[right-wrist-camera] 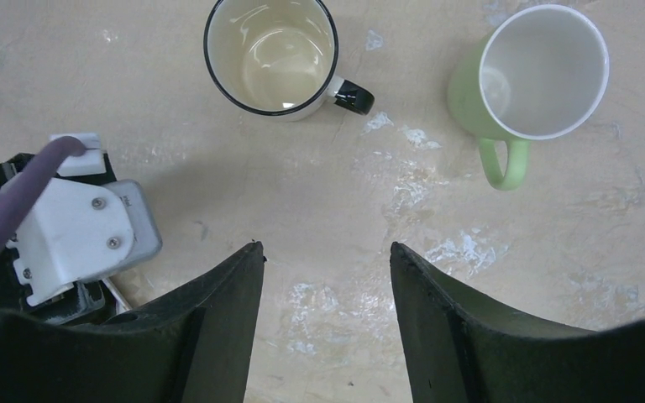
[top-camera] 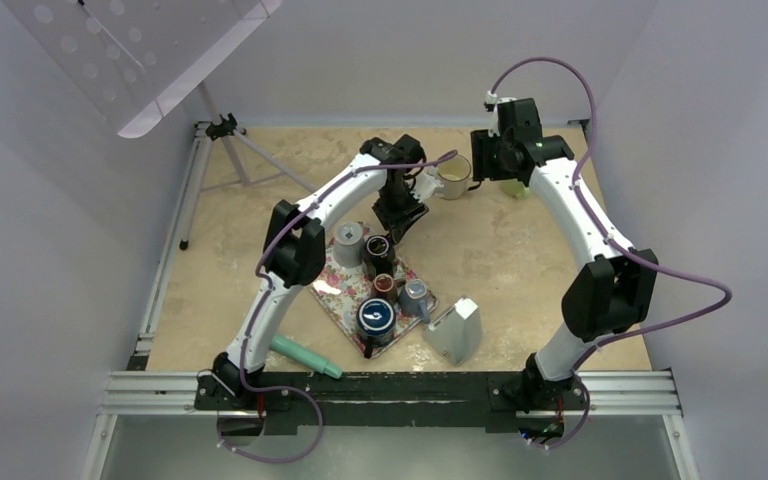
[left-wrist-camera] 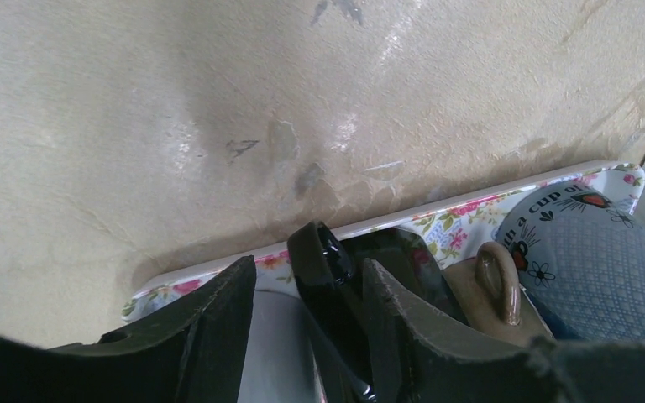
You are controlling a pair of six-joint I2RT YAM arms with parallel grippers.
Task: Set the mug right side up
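A black glossy mug [top-camera: 379, 254] stands on the floral tray [top-camera: 338, 298], at its far end. My left gripper [top-camera: 397, 228] is right over it. In the left wrist view the mug's black handle [left-wrist-camera: 323, 260] stands between my fingers, close to the right finger [left-wrist-camera: 403, 319] with a gap on the left side. The left gripper [left-wrist-camera: 306, 267] is open around the handle. My right gripper [right-wrist-camera: 326, 252] is open and empty above bare table at the back right [top-camera: 492, 160].
The tray also holds a grey mug [top-camera: 349, 243], a brown mug [top-camera: 384, 287] [left-wrist-camera: 491, 294], a blue patterned mug [top-camera: 416, 296] [left-wrist-camera: 588, 252] and a dark blue mug [top-camera: 376, 318]. A cream mug [right-wrist-camera: 270, 54] and a green mug [right-wrist-camera: 537, 75] stand upright at the back. A white wedge [top-camera: 455, 330] and a teal tool [top-camera: 305, 357] lie near the front.
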